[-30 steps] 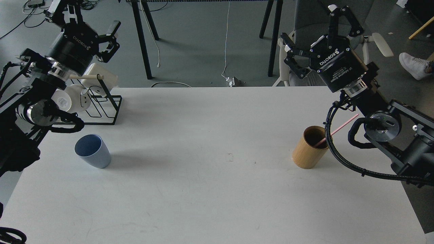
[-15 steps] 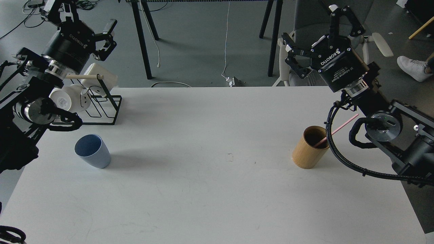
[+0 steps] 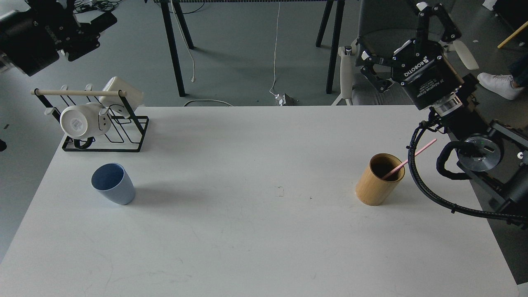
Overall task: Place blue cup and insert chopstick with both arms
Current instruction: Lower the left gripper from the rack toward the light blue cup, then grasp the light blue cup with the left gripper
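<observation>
The blue cup (image 3: 113, 183) stands upright on the left side of the white table (image 3: 255, 231), with nothing in it. The pink chopstick (image 3: 409, 159) leans in the tan bamboo cylinder (image 3: 376, 183) on the right side and sticks out toward the upper right. My left gripper (image 3: 74, 14) is high at the top left corner, blurred and partly cut off by the edge, far above and behind the cup; its fingers look spread and empty. My right gripper (image 3: 392, 31) is open and empty, raised behind the table's far right edge, above and behind the bamboo cylinder.
A black wire rack (image 3: 123, 132) with a pale wooden rod and white mugs (image 3: 82, 119) stands at the table's back left. Black table legs (image 3: 173, 53) and a grey chair (image 3: 371, 24) stand beyond the far edge. My right arm's cable loop (image 3: 416, 181) hangs beside the bamboo cylinder.
My left arm has swung up and to the left, off the rack and mostly out of view. My right gripper has shifted slightly right. The cup and the chopstick have not moved.
</observation>
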`<action>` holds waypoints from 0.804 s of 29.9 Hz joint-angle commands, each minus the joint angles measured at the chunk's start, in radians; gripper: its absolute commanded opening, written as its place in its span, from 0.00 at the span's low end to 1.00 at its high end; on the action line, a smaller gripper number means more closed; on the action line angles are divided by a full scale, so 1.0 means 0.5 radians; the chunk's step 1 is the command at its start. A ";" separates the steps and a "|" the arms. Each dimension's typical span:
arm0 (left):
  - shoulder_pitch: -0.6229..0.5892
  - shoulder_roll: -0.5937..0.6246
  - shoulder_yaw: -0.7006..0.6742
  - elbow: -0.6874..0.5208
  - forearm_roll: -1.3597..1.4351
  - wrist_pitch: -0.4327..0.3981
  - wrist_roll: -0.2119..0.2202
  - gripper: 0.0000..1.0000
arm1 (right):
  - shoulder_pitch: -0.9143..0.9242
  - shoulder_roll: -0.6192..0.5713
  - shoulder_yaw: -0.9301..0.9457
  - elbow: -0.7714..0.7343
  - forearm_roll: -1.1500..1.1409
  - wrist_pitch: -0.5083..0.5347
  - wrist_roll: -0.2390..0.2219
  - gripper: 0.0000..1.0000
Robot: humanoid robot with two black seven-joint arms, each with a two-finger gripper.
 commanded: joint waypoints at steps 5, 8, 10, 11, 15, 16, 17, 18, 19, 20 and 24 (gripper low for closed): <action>-0.025 0.128 0.379 -0.002 1.041 0.001 0.001 1.00 | -0.043 0.002 0.005 0.001 0.000 0.000 0.000 0.96; -0.006 0.103 0.538 0.132 1.253 0.027 0.001 1.00 | -0.055 0.002 0.005 0.001 0.000 0.000 0.000 0.96; -0.009 0.070 0.588 0.228 1.409 0.042 0.001 0.99 | -0.064 -0.001 0.008 0.001 0.000 0.000 0.000 0.96; -0.009 0.036 0.597 0.268 1.477 0.043 0.001 0.99 | -0.067 -0.001 0.008 0.004 0.000 0.000 0.000 0.96; 0.043 -0.136 0.594 0.476 1.637 0.043 0.001 0.99 | -0.107 -0.007 0.015 0.004 0.000 0.000 0.000 0.96; 0.064 -0.157 0.594 0.522 1.637 0.043 0.001 0.99 | -0.116 -0.014 0.024 0.007 0.000 0.000 0.000 0.96; 0.083 -0.185 0.594 0.565 1.637 0.046 0.001 0.99 | -0.129 -0.023 0.027 0.010 0.000 0.000 0.000 0.96; 0.092 -0.209 0.594 0.596 1.640 0.052 0.001 0.99 | -0.141 -0.029 0.036 0.010 0.000 0.000 0.000 0.96; 0.107 -0.246 0.597 0.630 1.640 0.061 0.001 0.99 | -0.153 -0.032 0.042 0.010 0.000 0.000 0.000 0.96; 0.126 -0.274 0.597 0.657 1.640 0.064 0.001 0.99 | -0.162 -0.032 0.048 0.010 0.000 0.000 0.000 0.96; 0.193 -0.357 0.600 0.768 1.643 0.085 0.001 0.99 | -0.172 -0.066 0.067 0.013 0.000 0.000 0.000 0.96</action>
